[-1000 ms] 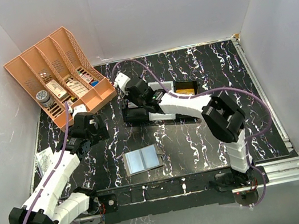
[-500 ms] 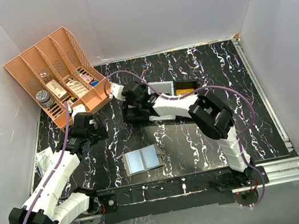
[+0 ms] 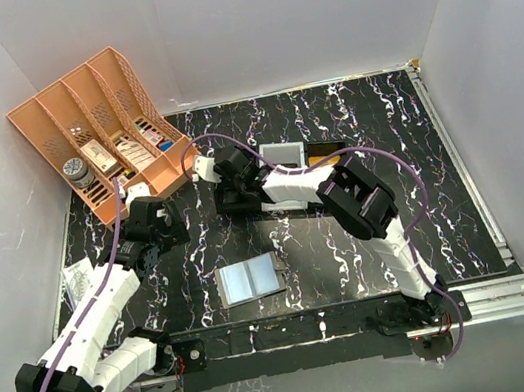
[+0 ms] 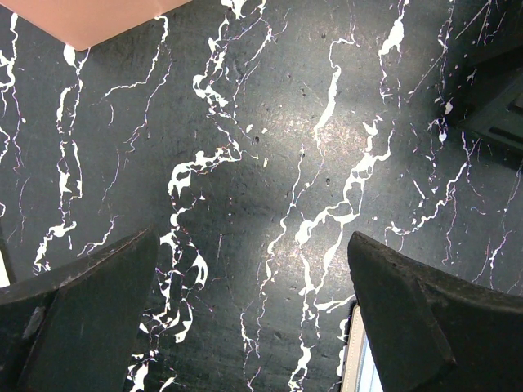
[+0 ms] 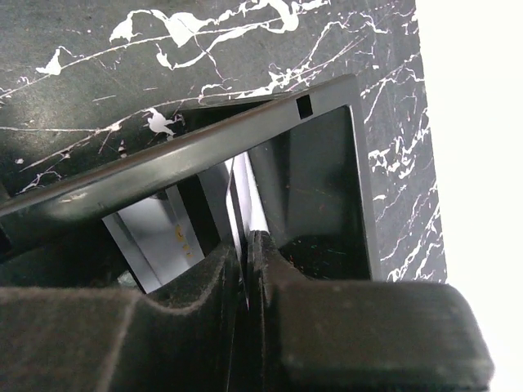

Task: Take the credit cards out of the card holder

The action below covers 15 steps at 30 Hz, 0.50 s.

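The card holder (image 3: 251,279) lies open and flat on the table near the front, grey-blue inside; its pale edge (image 4: 358,363) shows beside my left finger. My left gripper (image 3: 158,220) (image 4: 253,314) hangs open over bare table to the holder's left. My right gripper (image 3: 232,189) (image 5: 248,241) is shut on a thin credit card (image 5: 245,200), seen edge-on, standing in an end compartment of the black tray (image 5: 245,131). A grey credit card (image 3: 283,155) (image 5: 155,229) lies flat in the tray. A sliver of an orange card (image 3: 327,152) shows behind the right arm.
The black tray (image 3: 229,208) sits mid-table under the right wrist. An orange lattice organiser (image 3: 104,132) with small items stands at the back left; its corner (image 4: 90,16) is just ahead of the left gripper. White walls enclose three sides.
The right arm has swung further left over the tray and folded at the elbow. The grey card in the tray was already in view. The left arm has not moved.
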{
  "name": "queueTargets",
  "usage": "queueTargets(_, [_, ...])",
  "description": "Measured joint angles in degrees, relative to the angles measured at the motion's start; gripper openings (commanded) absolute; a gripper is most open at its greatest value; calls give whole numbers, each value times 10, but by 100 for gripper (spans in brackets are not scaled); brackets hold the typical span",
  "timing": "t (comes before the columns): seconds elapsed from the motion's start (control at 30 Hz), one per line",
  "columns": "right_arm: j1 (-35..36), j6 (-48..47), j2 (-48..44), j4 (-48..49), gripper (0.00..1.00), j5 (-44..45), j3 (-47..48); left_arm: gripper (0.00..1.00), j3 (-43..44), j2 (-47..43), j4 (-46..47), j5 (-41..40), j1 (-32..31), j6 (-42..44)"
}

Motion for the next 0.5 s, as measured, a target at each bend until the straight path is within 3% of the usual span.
queueTargets(0.5, [-25, 46, 0, -105, 25, -92, 37, 99, 0, 0, 0, 1, 0, 1])
